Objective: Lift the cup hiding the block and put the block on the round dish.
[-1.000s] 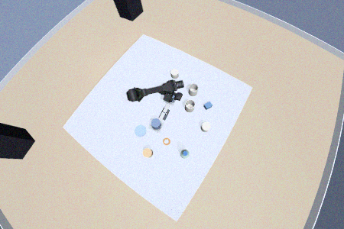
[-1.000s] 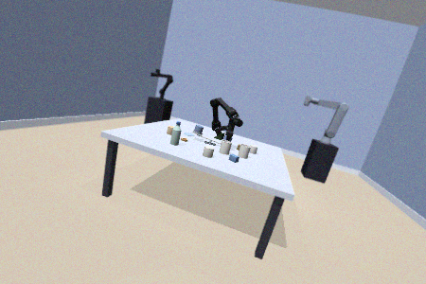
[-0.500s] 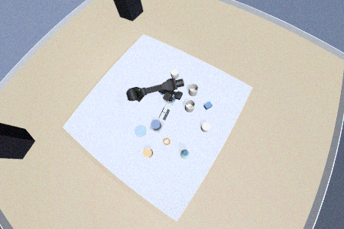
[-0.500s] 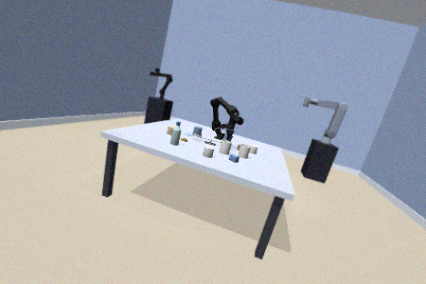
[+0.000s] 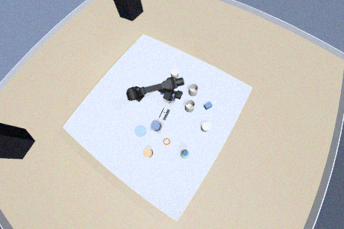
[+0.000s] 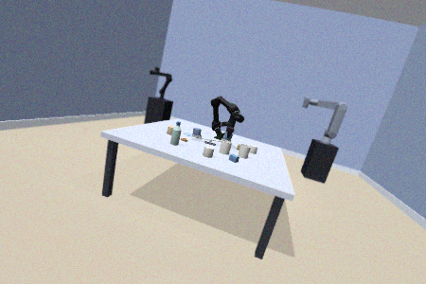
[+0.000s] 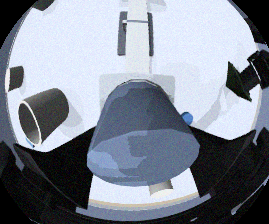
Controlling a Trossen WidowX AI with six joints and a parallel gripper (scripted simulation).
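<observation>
One blue-grey cup point(image 7: 143, 137), rigid, light and probably slick, is clamped around its walls by the gripper point(image 5: 169, 95), away from the round dish point(image 5: 140, 130).

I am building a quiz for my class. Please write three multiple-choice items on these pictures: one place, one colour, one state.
1. Where does the round dish lie?
A) under the gripper
B) beside the free cup
C) touching the small ring
2. What colour is the small ring?
A) orange
B) green
C) black
3. What is the gripper's state?
A) open, holding nothing
B) shut on a cup
C) out of view
Answers: 1 B, the dish lies next to the cup that the arm does not hold; 2 A, it shows orange on the mat; 3 B, the wrist view shows the gripped cup close under the camera.
</observation>
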